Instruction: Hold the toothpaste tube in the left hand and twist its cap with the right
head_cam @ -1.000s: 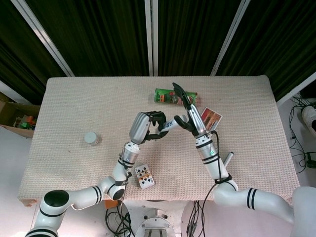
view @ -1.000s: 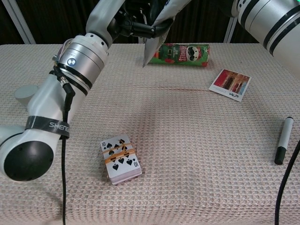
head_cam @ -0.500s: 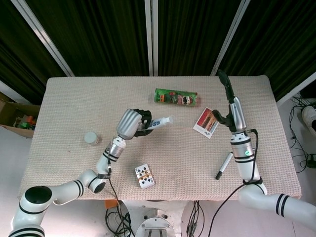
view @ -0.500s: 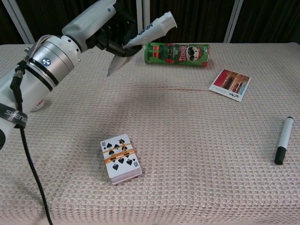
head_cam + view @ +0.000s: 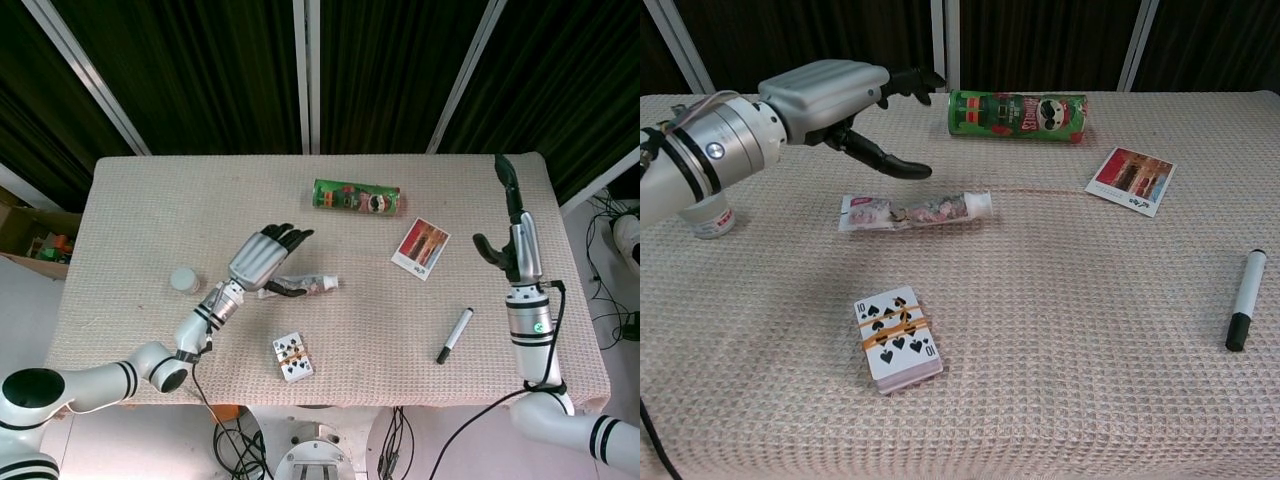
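Note:
The toothpaste tube [image 5: 305,286] [image 5: 916,211] lies flat on the table, its white cap pointing right. My left hand [image 5: 262,257] [image 5: 840,95] hovers just above and left of it, fingers spread, holding nothing. My right hand [image 5: 512,232] is raised at the table's right edge, far from the tube, fingers pointing to the back and empty. The chest view does not show the right hand.
A green chips can [image 5: 356,196] [image 5: 1018,115] lies at the back. A photo card [image 5: 421,247] [image 5: 1131,179], a black-and-white marker [image 5: 454,335] [image 5: 1243,311], a banded card deck [image 5: 292,356] [image 5: 897,338] and a small white jar [image 5: 183,280] [image 5: 708,220] sit around the woven cloth.
My left hand let go of the tube, which now lies on the table, and drew back to the left with fingers spread. The right hand moved further right, away from the tube.

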Available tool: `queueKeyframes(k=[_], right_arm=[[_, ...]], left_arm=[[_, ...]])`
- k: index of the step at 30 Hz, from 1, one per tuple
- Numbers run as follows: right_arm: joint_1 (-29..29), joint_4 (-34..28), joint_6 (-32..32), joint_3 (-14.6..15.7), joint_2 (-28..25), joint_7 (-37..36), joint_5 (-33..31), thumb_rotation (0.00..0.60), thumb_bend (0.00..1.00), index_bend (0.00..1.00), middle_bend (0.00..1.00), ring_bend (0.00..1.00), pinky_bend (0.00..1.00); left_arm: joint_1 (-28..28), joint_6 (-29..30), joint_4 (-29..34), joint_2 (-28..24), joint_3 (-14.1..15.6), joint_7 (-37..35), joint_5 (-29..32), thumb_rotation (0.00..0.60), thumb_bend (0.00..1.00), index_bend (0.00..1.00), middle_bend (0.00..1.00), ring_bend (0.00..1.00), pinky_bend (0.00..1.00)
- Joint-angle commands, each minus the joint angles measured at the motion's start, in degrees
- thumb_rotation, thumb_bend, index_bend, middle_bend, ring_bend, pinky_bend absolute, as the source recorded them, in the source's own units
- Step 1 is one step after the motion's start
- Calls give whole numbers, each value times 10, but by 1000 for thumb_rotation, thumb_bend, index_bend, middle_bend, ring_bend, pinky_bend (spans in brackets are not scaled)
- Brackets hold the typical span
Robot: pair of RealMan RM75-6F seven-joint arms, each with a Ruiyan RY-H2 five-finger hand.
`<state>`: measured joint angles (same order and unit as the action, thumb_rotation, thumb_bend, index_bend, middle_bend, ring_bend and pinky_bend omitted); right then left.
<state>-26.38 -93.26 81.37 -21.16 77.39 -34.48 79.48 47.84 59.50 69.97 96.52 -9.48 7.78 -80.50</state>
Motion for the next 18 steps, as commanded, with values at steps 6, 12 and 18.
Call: queueKeyframes(k=[6, 12, 18], right_arm=[[57, 34, 28, 68, -28, 115, 21, 142, 0, 0, 0, 0, 0], [113, 39, 32, 116, -49, 262, -22, 143, 10, 0, 0, 0, 0], [148, 36, 24, 142, -58, 326, -59, 142, 11, 0, 0, 0, 0]], left_arm=[[-108, 122, 132, -132, 8, 19, 20, 0, 0, 0, 24, 53, 160], [-207, 190, 163, -201, 58, -32, 19, 0, 0, 1, 46, 53, 159], [-279, 231, 150, -218, 103, -78, 5, 0, 0, 4, 47, 53, 157]])
